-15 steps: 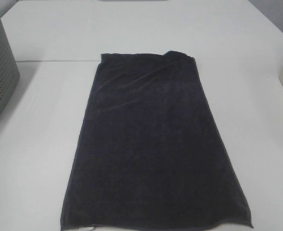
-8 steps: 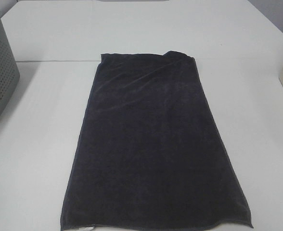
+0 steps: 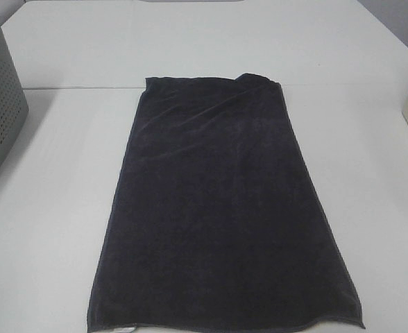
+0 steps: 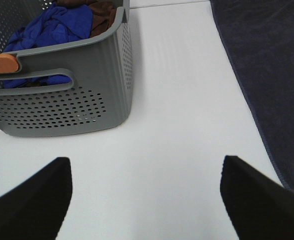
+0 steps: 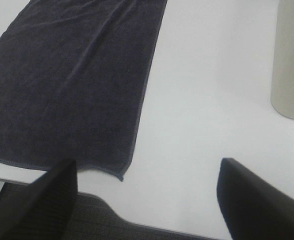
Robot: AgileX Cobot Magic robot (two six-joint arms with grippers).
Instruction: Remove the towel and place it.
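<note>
- The left gripper (image 4: 146,195) has its jaws apart, holding nothing, with the grey basket (image 4: 87,100) near it.
- The right gripper (image 5: 147,200) is the same, empty.
- The towel (image 3: 221,208) lies flat on the white table (image 3: 51,208) between both arms, its long axis running away from the robot; judging by the wrist views, the right gripper looks nearer to its front corner.

Bare test bench, lab-like, staged for laundry handling. Plain white worktop (image 3: 58,173) made of two panels butted at a seam. Grey perforated basket (image 4: 87,95) at one side holds crumpled blue cloth (image 4: 52,30) and brown cloth (image 4: 99,10). Dark towel (image 3: 221,208) spread flat. Beige bin (image 5: 292,60) opposite. No household furnishings visible.
</note>
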